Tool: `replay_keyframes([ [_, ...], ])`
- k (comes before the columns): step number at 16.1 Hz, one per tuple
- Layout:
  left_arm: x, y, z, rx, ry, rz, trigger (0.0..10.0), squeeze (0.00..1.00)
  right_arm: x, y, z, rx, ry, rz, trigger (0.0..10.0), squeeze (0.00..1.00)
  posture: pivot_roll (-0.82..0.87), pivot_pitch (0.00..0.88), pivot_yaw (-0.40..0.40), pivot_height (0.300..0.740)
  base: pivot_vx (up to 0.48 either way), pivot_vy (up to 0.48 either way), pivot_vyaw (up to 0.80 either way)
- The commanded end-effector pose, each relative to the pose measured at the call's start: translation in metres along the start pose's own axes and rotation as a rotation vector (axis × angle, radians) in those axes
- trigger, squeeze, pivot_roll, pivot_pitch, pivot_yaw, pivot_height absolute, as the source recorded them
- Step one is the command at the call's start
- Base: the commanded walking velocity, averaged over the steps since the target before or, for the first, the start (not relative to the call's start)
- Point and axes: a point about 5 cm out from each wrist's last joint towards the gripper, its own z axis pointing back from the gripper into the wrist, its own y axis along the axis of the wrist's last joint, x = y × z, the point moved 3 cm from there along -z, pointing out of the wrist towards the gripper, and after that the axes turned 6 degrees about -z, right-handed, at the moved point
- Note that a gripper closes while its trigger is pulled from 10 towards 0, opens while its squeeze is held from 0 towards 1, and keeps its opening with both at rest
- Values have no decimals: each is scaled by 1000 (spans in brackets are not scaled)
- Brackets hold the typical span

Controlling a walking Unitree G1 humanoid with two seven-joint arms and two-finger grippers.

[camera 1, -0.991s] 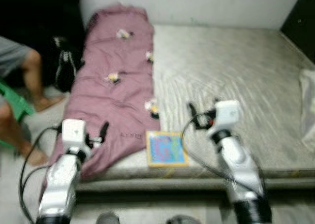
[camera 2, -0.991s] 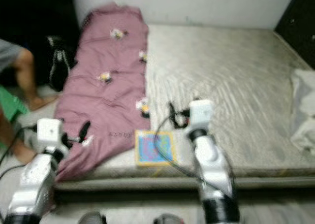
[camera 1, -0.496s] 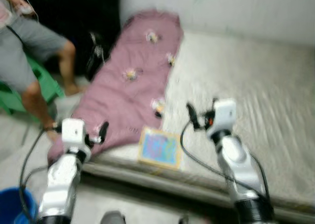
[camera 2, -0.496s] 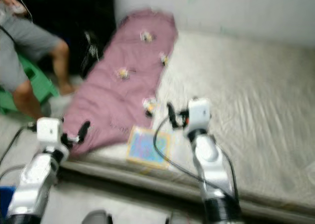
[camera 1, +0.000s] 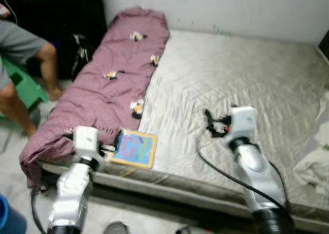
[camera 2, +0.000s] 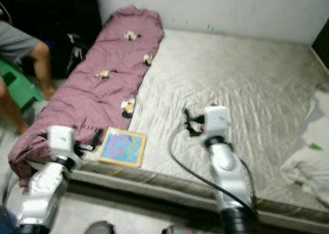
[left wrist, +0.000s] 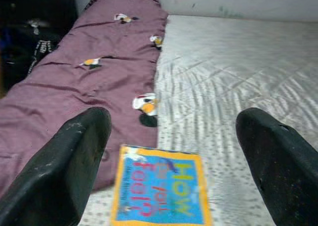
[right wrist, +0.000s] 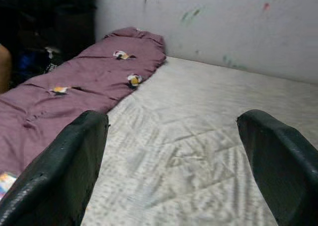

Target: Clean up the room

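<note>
Mattress: grey, bare — purple blanket along its left side.
Book: colourful, flat at the near edge, just beside the blanket.
Left gripper: spread wide, empty — book ahead.
Right gripper: spread wide, empty, over mattress.

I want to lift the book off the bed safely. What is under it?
The book lies flat on the bare mattress near its front edge, its left side beside the purple blanket. Anything beneath the book is hidden. The open left claw faces it.
</note>
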Motion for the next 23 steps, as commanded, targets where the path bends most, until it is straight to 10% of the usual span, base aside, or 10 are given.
replay_keyframes([
  [1,-7,1,0,-3,13,-19,10000,0,-6,5,-3,13,19,-2,10000,0,-14,0,-37,740,0,-304,0],
  [23,-3,1,-2,-2,1,-21,10000,0,-6,2,-2,3,15,21,10000,0,-20,0,-35,740,0,-301,0],
])
